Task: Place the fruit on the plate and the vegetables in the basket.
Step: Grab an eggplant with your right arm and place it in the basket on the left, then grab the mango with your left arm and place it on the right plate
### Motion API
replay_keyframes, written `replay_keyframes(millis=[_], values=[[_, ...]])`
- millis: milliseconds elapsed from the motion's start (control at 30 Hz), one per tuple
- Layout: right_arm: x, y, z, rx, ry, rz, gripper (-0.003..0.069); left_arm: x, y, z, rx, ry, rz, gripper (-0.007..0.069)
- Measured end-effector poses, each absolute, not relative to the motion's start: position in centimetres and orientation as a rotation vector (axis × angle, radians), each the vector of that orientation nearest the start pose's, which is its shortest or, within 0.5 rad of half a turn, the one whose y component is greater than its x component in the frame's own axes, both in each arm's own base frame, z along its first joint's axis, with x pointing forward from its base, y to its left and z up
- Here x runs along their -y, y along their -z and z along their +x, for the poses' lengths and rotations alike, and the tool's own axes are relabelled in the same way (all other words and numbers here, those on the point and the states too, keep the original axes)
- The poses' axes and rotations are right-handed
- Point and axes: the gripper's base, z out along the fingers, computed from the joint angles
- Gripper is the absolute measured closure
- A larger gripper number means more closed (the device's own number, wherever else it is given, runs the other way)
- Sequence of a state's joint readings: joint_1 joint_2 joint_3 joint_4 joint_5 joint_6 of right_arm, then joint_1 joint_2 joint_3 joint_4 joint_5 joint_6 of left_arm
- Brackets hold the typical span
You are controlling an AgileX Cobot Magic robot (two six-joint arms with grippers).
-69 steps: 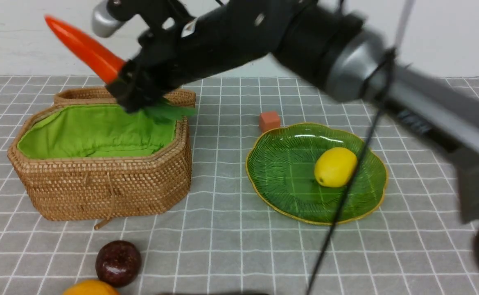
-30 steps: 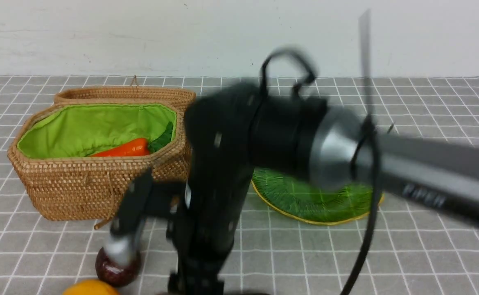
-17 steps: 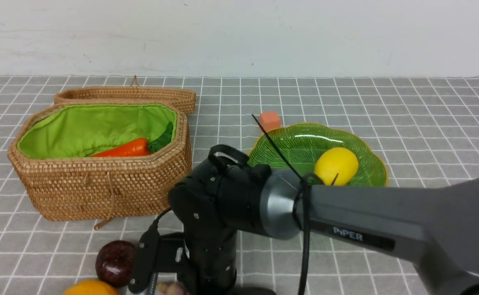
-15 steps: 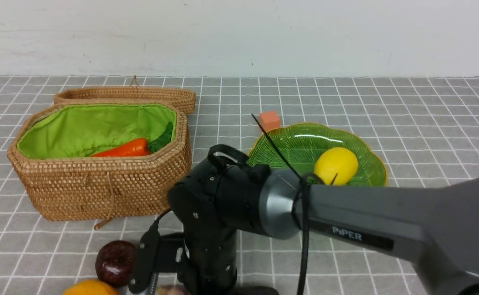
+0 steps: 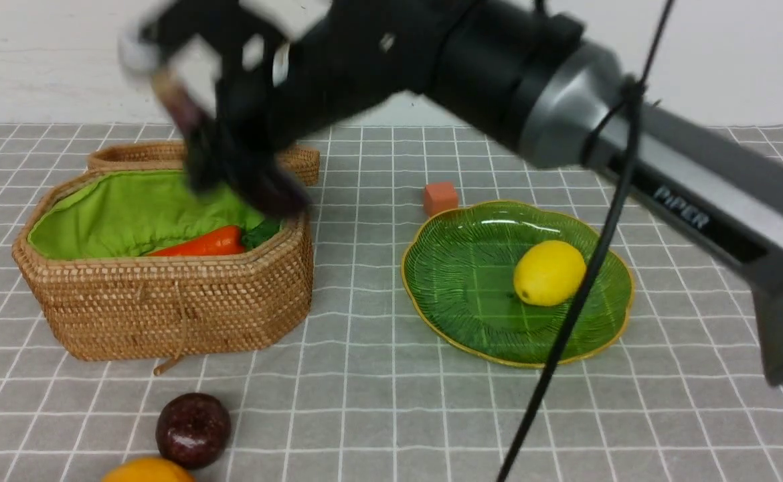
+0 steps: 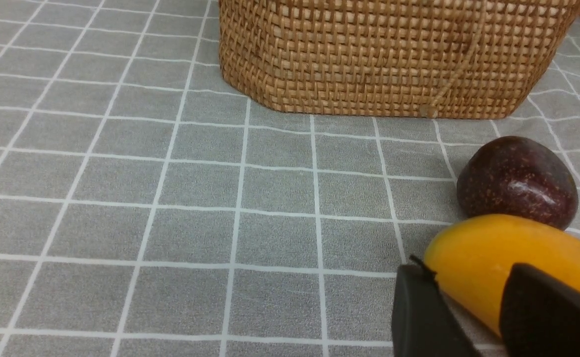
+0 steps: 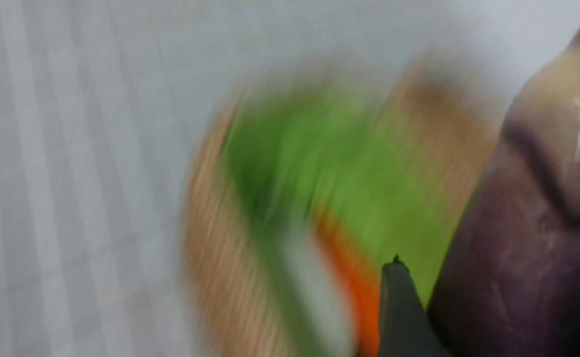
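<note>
**Eggplant held over the open basket**

In the front view the right arm crosses the top of the frame. The right gripper [image 5: 227, 144], blurred by motion at upper left, is pinching the purple eggplant [image 5: 278, 191] above the basket [image 5: 164, 314] at left. A carrot [image 5: 201, 244] lies inside. The lid [image 5: 130, 155] lies behind the basket.

Right of centre, the plate [image 5: 458, 268] holds the lemon [image 5: 549, 272]. An orange cube [image 5: 440, 197] sits just behind its rim.

At lower left, on the grey checked cloth [image 5: 365, 402], the maroon fruit [image 5: 193, 428] rests beside the mango [image 5: 147, 470] (cut off by the bottom edge).

In the left wrist view, at lower right, the left gripper [image 6: 468, 277] has its fingers [image 6: 419, 317] parted, close against the mango. Whether they touch it cannot be told.
</note>
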State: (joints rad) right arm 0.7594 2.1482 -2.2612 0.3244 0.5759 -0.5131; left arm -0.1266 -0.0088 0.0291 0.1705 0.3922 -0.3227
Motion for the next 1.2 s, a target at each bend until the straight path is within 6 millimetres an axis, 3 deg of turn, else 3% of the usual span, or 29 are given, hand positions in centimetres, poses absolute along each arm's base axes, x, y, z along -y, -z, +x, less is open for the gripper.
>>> replay_keyframes(millis=[100, 233, 333, 433, 567, 700, 800, 867, 933, 1000, 1067, 1100, 1200], values=[[-36.9, -38.0, 38.3, -1.508, -0.583, -0.774, 0.0313, 0.1, -16.9, 5.2, -1.891, 0.138, -0.081, 0.0386], [-38.2, -33.9, 40.6, -1.497, -0.578, -0.667, 0.0313, 0.1, -16.9, 5.2, -1.891, 0.138, -0.081, 0.0386], [-39.2, -29.1, 41.9, -1.567, -0.561, -0.681, 0.0305, 0.1, -16.9, 5.2, -1.891, 0.138, -0.081, 0.0386], [-39.7, -26.6, 42.2, -1.625, -0.557, -0.715, 0.0228, 0.1, -16.9, 5.2, -1.891, 0.138, -0.081, 0.0386], [-39.8, -26.3, 41.9, -1.666, -0.570, -0.758, 0.0034, 0.1, -16.9, 5.2, -1.891, 0.138, -0.081, 0.0386], [-39.0, -28.3, 40.6, -1.744, -0.595, -0.880, -0.0007, 0.1, -16.9, 5.2, -1.891, 0.138, -0.081, 0.0386], [-37.3, -30.6, 39.2, -1.827, -0.560, -1.045, 0.0060, 0.1, -16.9, 5.2, -1.891, 0.138, -0.081, 0.0386], [-35.4, -32.5, 38.4, -1.877, -0.502, -1.140, 0.0143, 0.1, -16.9, 5.2, -1.891, 0.138, -0.081, 0.0386], [-31.6, -35.5, 37.7, -1.985, -0.399, -1.184, 0.0322, 0.1, -16.9, 5.2, -1.891, 0.138, -0.081, 0.0386], [-27.6, -37.3, 37.6, -2.145, -0.294, -1.116, 0.0496, 0.1, -16.9, 5.2, -1.891, 0.138, -0.081, 0.0386], [-24.2, -38.4, 38.0, -2.274, -0.201, -0.977, 0.0609, 0.1, -16.9, 5.2, -1.891, 0.138, -0.081, 0.0386], [-22.3, -39.1, 38.3, -2.321, -0.159, -0.873, 0.0648, 0.1, -16.9, 5.3, -1.890, 0.138, -0.080, 0.0386], [-16.6, -41.1, 37.9, -2.398, -0.101, -0.606, 0.0676, 0.1, -16.9, 5.3, -1.890, 0.138, -0.080, 0.0386]])
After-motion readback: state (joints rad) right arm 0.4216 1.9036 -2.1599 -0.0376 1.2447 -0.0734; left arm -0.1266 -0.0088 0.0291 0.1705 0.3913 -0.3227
